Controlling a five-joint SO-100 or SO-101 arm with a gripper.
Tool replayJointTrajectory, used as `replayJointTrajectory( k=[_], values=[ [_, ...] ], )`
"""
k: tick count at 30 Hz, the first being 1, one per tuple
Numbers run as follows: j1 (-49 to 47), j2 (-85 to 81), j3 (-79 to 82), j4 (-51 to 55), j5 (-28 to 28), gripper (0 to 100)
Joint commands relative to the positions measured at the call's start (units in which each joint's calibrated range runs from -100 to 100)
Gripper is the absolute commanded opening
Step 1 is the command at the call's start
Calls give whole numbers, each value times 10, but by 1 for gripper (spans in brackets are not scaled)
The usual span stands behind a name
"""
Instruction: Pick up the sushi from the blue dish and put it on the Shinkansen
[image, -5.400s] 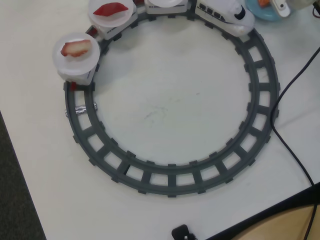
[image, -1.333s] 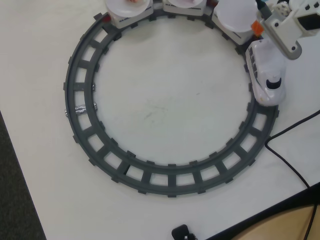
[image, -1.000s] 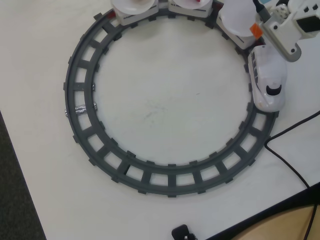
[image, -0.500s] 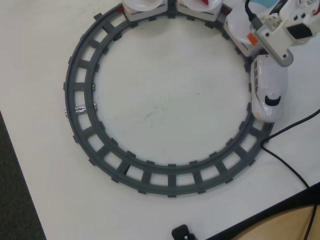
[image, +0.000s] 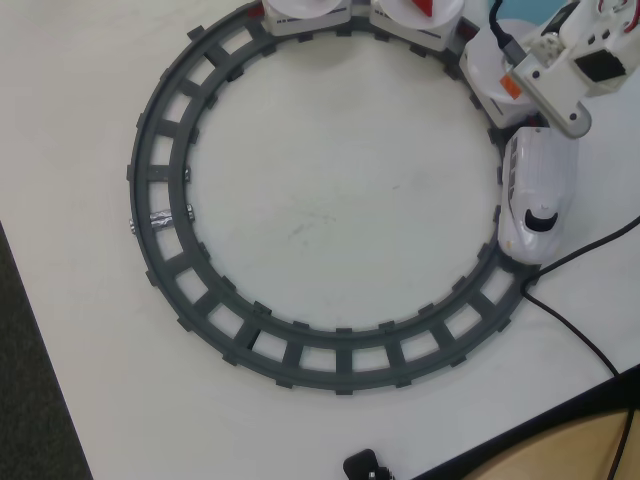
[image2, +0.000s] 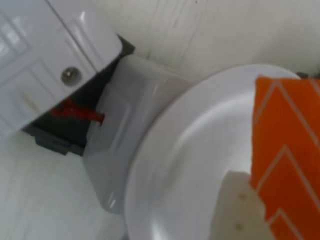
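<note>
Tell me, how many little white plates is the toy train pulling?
3. In the overhead view, one plate sits at the top edge, the next carries a red piece, and the third, partly covered, is just behind the engine. More may be out of frame.

Hobby desk: white tabletop (image: 320, 220), toy track (image: 160, 250).

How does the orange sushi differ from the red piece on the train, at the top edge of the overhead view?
The sushi is orange with thin white stripes; the red piece is plain dark red. The sushi is over the empty white plate just behind the Shinkansen nose; the red piece lies on the next plate along. Both are small food pieces at the train's plates.
</note>
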Motion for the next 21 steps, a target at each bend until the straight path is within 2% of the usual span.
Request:
replayJointTrajectory(
  k=[1,10,21],
  values=[
    [-3,-16,-12,5,3,2],
    [1,85,-37,6,-2,2],
    [17,87,-24,15,-20,2]
  ],
)
